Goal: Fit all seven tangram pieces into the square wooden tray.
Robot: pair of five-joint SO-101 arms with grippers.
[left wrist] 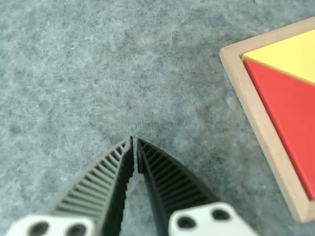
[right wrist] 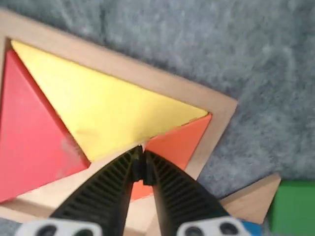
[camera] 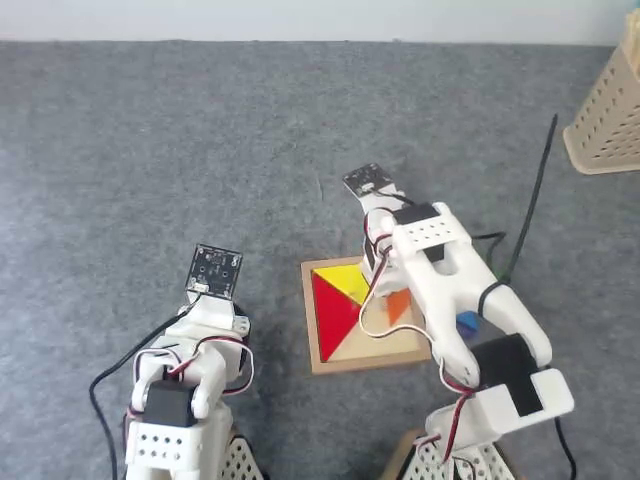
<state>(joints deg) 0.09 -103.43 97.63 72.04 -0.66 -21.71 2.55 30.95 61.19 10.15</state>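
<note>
The square wooden tray lies on the grey carpet between the two arms. In it lie a yellow triangle, a red triangle and a small orange triangle. My right gripper is shut with nothing in it, its tips low over the seam where the orange and yellow pieces meet. Outside the tray's corner lie a bare-wood triangle, a green piece and a blue piece. My left gripper is shut over bare carpet, beside the tray's rim.
The right arm hangs over the tray's right half and hides part of it. A perforated beige basket stands at the far right. A black cable runs across the carpet behind the right arm.
</note>
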